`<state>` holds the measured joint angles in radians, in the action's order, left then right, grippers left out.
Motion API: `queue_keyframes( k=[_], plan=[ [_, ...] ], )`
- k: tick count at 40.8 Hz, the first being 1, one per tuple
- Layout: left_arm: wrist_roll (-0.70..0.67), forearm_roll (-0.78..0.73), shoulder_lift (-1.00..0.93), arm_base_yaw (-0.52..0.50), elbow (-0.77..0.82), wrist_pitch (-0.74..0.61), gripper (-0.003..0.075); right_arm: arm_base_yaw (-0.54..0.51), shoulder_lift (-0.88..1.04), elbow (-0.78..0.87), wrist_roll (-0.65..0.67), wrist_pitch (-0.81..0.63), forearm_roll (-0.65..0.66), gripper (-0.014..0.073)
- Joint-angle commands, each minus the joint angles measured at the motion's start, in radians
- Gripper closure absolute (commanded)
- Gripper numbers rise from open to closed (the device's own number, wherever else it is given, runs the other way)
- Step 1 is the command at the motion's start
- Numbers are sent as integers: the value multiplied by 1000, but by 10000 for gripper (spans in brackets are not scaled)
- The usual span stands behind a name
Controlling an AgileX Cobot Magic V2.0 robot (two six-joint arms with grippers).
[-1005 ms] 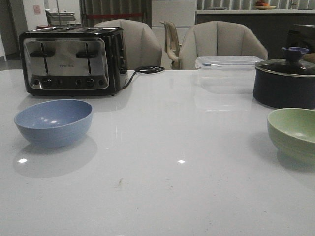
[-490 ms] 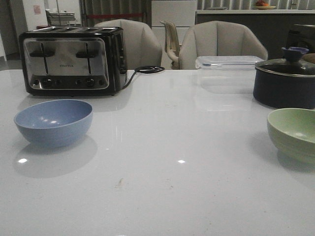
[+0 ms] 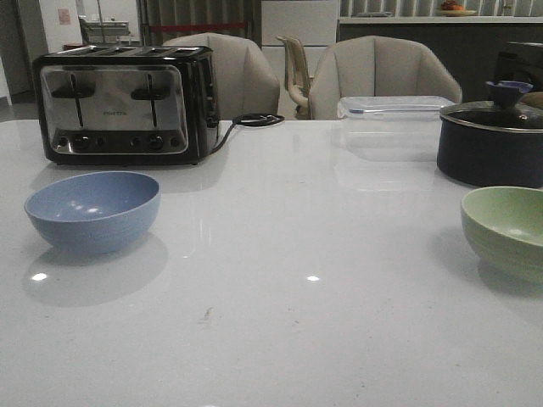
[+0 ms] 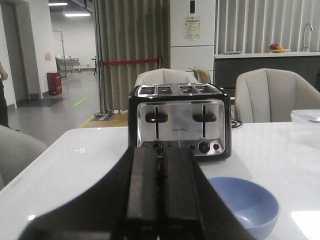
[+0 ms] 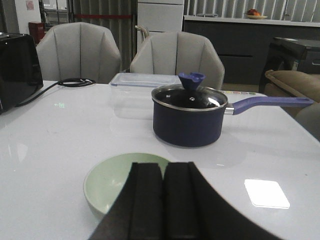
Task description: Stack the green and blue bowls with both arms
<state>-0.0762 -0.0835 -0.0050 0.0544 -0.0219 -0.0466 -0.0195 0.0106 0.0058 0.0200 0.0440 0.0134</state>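
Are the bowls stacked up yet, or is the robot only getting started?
Only getting started. Nothing is done yet: the blue bowl sits near the toaster on the left, and the green bowl sits far off on the right by the pot. Nothing is in hand either: the left hand and right hand are shut and empty. Picking up and stacking are all left.

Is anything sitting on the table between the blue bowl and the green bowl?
No. The blue bowl sits at the left and the green bowl at the right, with only bare table between them. The toaster and pot stand farther back.
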Motion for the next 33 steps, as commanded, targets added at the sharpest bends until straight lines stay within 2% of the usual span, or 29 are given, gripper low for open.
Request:
queue_keyframes(
  k=[1, 7, 21, 25, 33],
  plan=[
    [1, 5, -16, 4, -92, -113, 621, -6, 19, -110, -3, -96, 11, 555],
    [1, 5, 8, 4, -260, -40, 621, -6, -6, -283, -3, -23, 11, 555],
    [1, 14, 244, 4, -643, 386, 621, -6, -266, -654, -3, 257, 11, 555],
    [1, 32, 317, 4, -692, 479, 621, -6, -343, -708, -3, 342, 11, 555],
    [1, 48, 441, 4, -692, 569, 621, -6, -477, -718, -3, 480, 11, 555]
  ],
)
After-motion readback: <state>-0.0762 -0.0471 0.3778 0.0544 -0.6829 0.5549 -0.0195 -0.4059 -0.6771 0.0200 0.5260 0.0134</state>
